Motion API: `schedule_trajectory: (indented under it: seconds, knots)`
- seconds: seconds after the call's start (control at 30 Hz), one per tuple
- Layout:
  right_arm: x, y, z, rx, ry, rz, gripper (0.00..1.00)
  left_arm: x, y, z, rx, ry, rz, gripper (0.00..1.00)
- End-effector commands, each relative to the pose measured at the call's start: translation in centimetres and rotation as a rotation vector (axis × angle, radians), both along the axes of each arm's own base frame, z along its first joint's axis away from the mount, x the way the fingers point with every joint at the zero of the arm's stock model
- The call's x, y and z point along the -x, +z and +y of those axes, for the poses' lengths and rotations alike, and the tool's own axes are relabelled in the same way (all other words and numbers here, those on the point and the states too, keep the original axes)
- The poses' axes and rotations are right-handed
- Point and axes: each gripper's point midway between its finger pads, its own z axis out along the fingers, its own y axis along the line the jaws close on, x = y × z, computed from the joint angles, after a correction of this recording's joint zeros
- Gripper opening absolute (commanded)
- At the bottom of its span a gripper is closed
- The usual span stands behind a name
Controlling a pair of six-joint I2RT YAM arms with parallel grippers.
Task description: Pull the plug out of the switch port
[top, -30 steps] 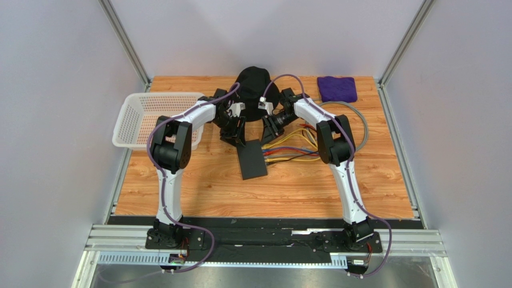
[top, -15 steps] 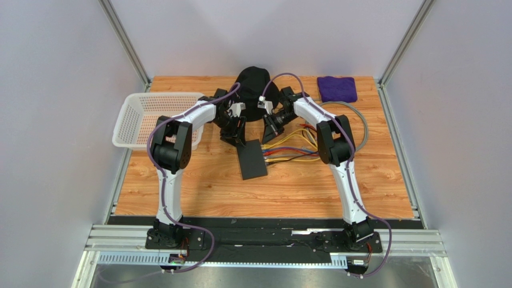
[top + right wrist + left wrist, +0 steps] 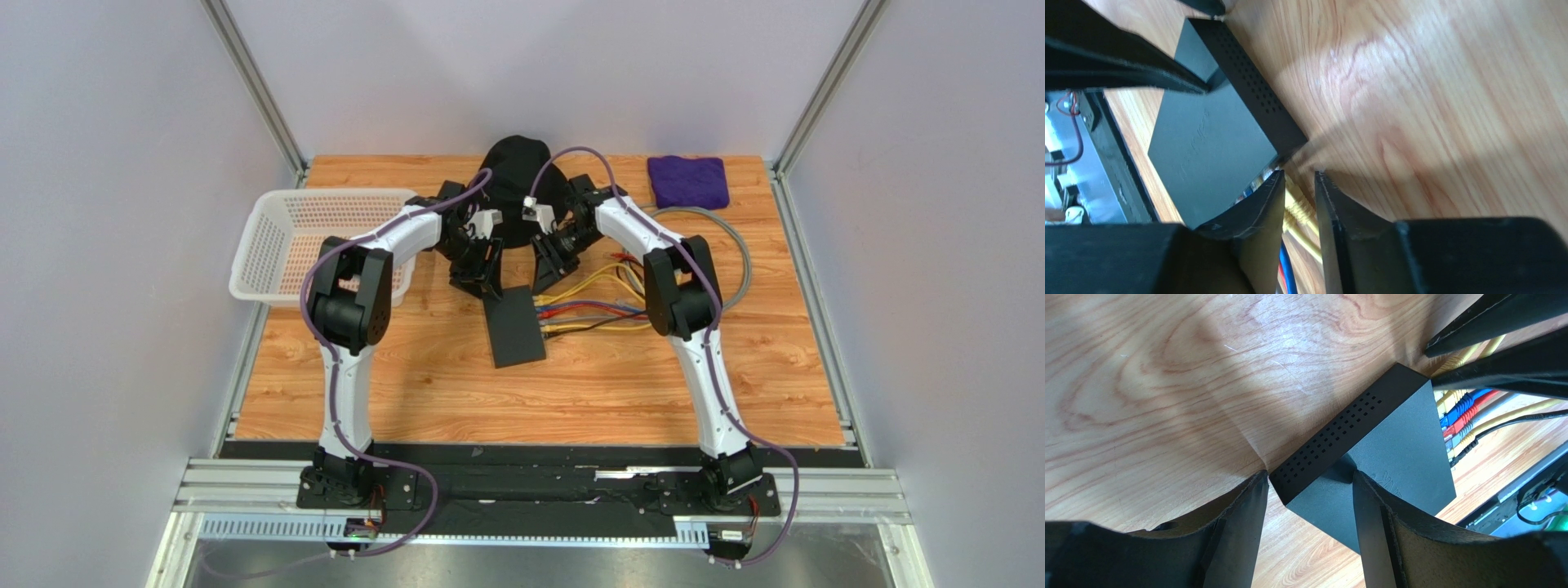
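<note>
Both arms reached far forward over the table [image 3: 405, 380], wrists bent down just before the black hat [image 3: 513, 165]. The switch [image 3: 515, 328] lay flat in the middle of the table, with coloured plugs [image 3: 1460, 414] at its right edge. The left gripper [image 3: 1309, 481] straddled a far corner of the switch with fingers spread, but whether they pressed it I could not tell. The right gripper [image 3: 1298, 179] kept a narrow gap with a yellow cable [image 3: 1295, 207] showing in it, and a grasp could not be told. Since half a second before, the right gripper had shifted slightly left, toward the switch; the left gripper and the switch had not moved.
</note>
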Motion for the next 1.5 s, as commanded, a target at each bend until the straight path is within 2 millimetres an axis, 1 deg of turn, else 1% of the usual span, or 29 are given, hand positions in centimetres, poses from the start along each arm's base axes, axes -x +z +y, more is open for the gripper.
schedule_trajectory:
  seconds: [0.0,0.1,0.13,0.23,0.33,0.47,0.57,0.7,0.73,0.83,0.97,1.03,1.17,1.3,1.4,1.47]
  knots:
    - [1.8,-1.4,-1.0,-0.017,0.079,0.088,0.34,-0.2,-1.7,0.6,-0.054,-0.047,-0.024,0.64]
    - [2.4,-1.1,-0.7,-0.036,0.097,0.15,0.37,0.3,-1.7,0.4,-0.04,-0.067,-0.01,0.64]
    - [2.7,-1.9,-0.7,-0.031,0.095,0.182,0.39,0.5,-1.8,0.5,-0.04,-0.073,-0.005,0.64]
    - [3.1,-2.2,-0.7,-0.032,0.087,0.209,0.4,0.7,-2.2,0.6,-0.043,-0.087,0.001,0.64]
    - [3.2,-3.3,-0.6,0.011,0.077,0.201,0.4,0.3,-2.1,0.7,-0.05,-0.093,-0.01,0.64]
    - [3.3,-5.2,-0.7,0.113,0.08,0.168,0.4,0.0,-1.9,0.6,-0.047,-0.096,-0.021,0.64]
    - [3.3,-5.9,-0.6,0.141,0.089,0.148,0.4,-0.1,-1.8,0.5,-0.045,-0.094,-0.023,0.64]
    - [3.5,-5.7,-0.4,0.164,0.104,0.121,0.37,-0.1,-1.7,0.5,-0.044,-0.094,-0.028,0.64]
    - [3.7,-6.0,-0.4,0.178,0.109,0.113,0.36,-0.2,-1.7,0.4,-0.044,-0.095,-0.03,0.64]
    - [3.8,-6.0,-0.3,0.222,0.126,0.062,0.36,-0.3,-1.4,0.4,-0.041,-0.097,-0.04,0.64]
    - [3.7,-6.1,-0.4,0.243,0.131,0.051,0.34,-0.3,-1.3,0.4,-0.042,-0.095,-0.041,0.64]
    - [4.0,-6.2,-0.2,0.267,0.143,0.044,0.32,-0.1,-1.4,0.5,-0.042,-0.095,-0.036,0.64]
    - [3.9,-6.4,-0.7,0.328,0.134,0.03,0.29,0.0,-1.4,0.5,-0.042,-0.094,-0.034,0.64]
    - [3.6,-6.2,-1.4,0.377,0.115,0.019,0.27,0.1,-1.3,0.5,-0.038,-0.093,-0.037,0.64]
    - [3.3,-6.0,-2.4,0.429,0.118,-0.001,0.26,0.1,-1.1,0.4,-0.034,-0.091,-0.039,0.64]
    - [3.5,-6.2,-3.8,0.49,0.137,-0.006,0.25,0.3,-1.2,0.5,-0.035,-0.091,-0.036,0.64]
